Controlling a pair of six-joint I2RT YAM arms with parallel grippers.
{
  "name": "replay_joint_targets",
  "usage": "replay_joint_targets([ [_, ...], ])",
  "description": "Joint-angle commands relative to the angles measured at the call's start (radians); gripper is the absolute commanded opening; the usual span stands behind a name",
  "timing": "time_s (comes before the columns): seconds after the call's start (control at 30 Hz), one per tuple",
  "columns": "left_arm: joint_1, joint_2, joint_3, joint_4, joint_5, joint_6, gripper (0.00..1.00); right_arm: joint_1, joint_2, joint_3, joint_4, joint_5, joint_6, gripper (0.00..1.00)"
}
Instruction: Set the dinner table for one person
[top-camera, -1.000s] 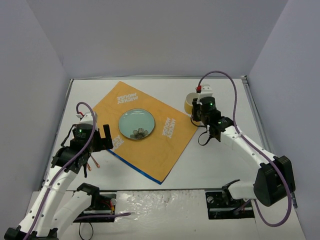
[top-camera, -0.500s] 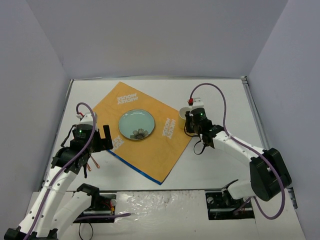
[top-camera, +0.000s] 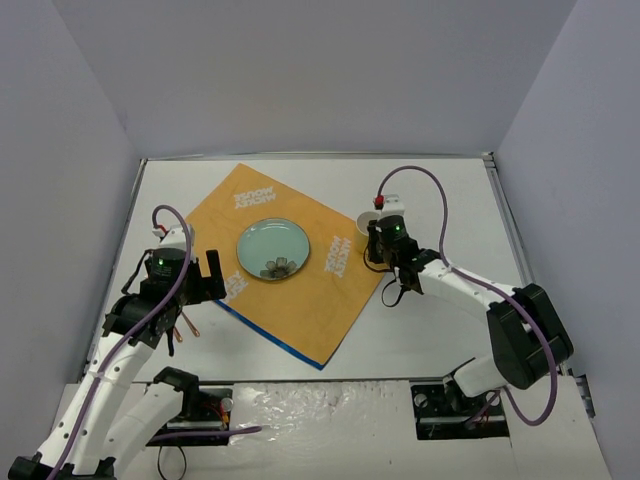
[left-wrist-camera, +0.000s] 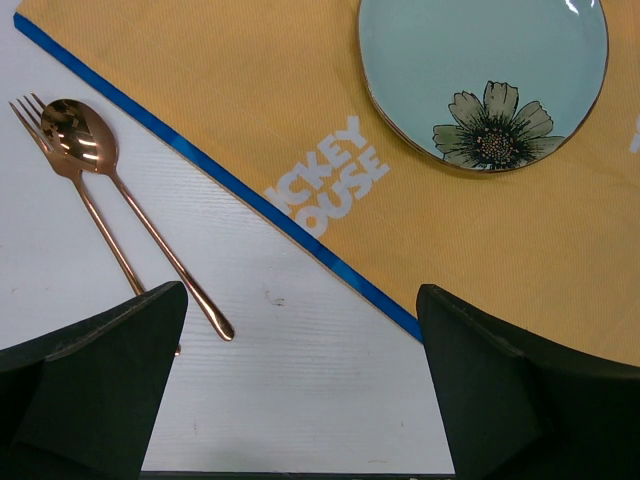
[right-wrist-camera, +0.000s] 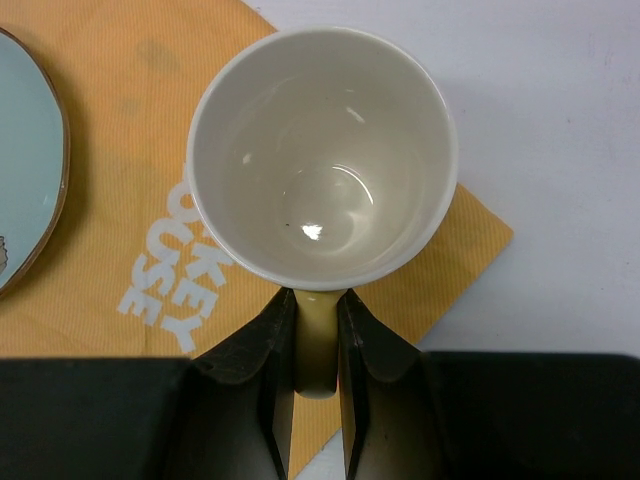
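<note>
a white dinner table (top-camera: 475, 210), closed in by pale lavender walls (top-camera: 300, 70) on three sides, carries an orange cloth (top-camera: 300, 300) with a blue edge and white lettering, laid flat and turned corner-on across its middle. a copper-coloured fork (left-wrist-camera: 90, 213) and spoon (left-wrist-camera: 78, 135) lie side by side on the bare white top, just beside the cloth's blue edge on the left.

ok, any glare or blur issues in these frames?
Left wrist: sharp, with hot specular glints on the bowl of the spoon. Right wrist: only small glints inside the mug, no washout. Top external: even, soft light, but the flower on the plate is just a dark smudge.
</note>
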Motion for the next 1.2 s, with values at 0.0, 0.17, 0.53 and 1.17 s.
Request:
replay_joint_targets([
  [0.0,0.007,0.001,0.012,0.036,-0.015,-0.006,0.97,0.009,0.009,0.026,0.17,0.051,0.017,0.0],
  [0.17,0.007,0.001,0.013,0.036,-0.016,-0.006,0.97,0.01,0.026,0.007,0.168,0.057,0.025,0.0],
  [0.53,0.007,-0.002,0.013,0.034,-0.021,-0.006,0.97,0.012,-0.021,-0.048,0.126,0.065,0.028,0.49],
  [1.17,0.014,0.143,-0.007,-0.046,-0.18,-0.266,0.97,-0.188,-0.25,0.261,-0.305,-0.143,0.034,1.0],
])
